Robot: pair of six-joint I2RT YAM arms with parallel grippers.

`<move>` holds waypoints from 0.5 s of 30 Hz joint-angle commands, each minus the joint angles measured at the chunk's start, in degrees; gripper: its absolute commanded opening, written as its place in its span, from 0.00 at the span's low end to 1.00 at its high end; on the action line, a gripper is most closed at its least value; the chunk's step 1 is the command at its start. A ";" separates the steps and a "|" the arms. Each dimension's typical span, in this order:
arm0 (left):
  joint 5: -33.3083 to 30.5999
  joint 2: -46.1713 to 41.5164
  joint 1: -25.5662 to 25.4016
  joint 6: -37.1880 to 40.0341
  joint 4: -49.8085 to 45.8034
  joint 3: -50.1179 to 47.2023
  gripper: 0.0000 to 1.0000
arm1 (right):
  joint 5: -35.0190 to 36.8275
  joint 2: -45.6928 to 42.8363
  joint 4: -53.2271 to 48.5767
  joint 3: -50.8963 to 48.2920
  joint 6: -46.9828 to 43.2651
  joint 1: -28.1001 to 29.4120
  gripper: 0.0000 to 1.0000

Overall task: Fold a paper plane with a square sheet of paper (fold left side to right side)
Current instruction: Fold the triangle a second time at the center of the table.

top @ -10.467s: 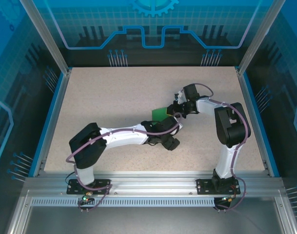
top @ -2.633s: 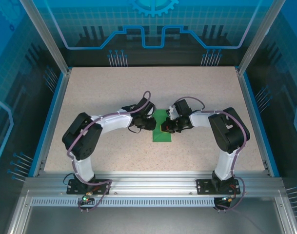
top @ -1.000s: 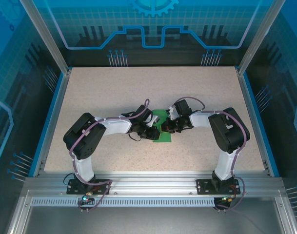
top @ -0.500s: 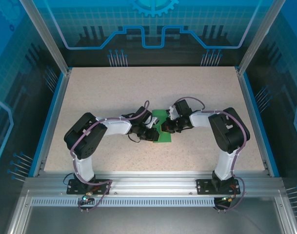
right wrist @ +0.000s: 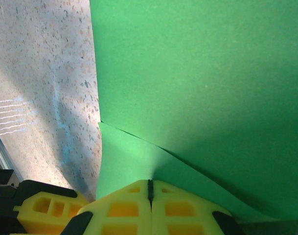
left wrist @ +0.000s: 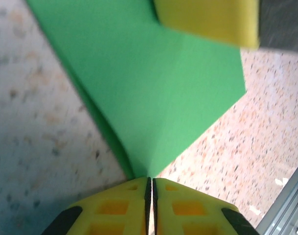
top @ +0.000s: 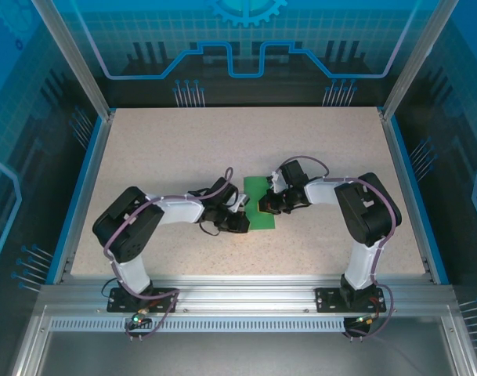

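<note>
1. Pads of the left gripper are pressed together with only a hairline seam between them. The square sheet of paper bends up into that seam, so this gripper nips it at the edge.
2. Jaws of the right gripper are fully together as well. The tips touch the green surface, but I cannot tell whether any paper sits between them.
3. Seen from above, the sheet lies folded to a narrow rectangle at the middle of the table, between the two grippers. The left gripper is at its lower left edge and the right gripper is over its right side.
4. In the left wrist view, one yellow finger of the right gripper lies over the far end of the sheet, cut off by the top of the frame.
5. From above, the left gripper covers the sheet's lower left corner. In the right wrist view, the edge of an upper layer runs slantwise across the green, and the lower right corner falls into shadow.
</note>
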 commanded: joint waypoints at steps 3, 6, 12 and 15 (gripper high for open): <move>-0.54 -5.35 -0.03 -0.96 -5.20 -1.94 0.12 | 3.04 2.11 -4.19 -1.88 -0.41 -0.59 0.00; -0.55 -7.12 0.37 -0.97 -5.32 -0.02 0.12 | 3.02 2.02 -4.06 -1.97 -0.31 -0.59 0.00; 1.04 -2.39 0.39 -1.19 -3.91 4.87 0.13 | 2.91 1.84 -3.96 -1.97 -0.32 -0.59 0.00; 0.29 0.34 0.41 -1.61 -2.76 5.95 0.14 | 2.91 1.66 -3.80 -2.15 -0.23 -0.58 0.00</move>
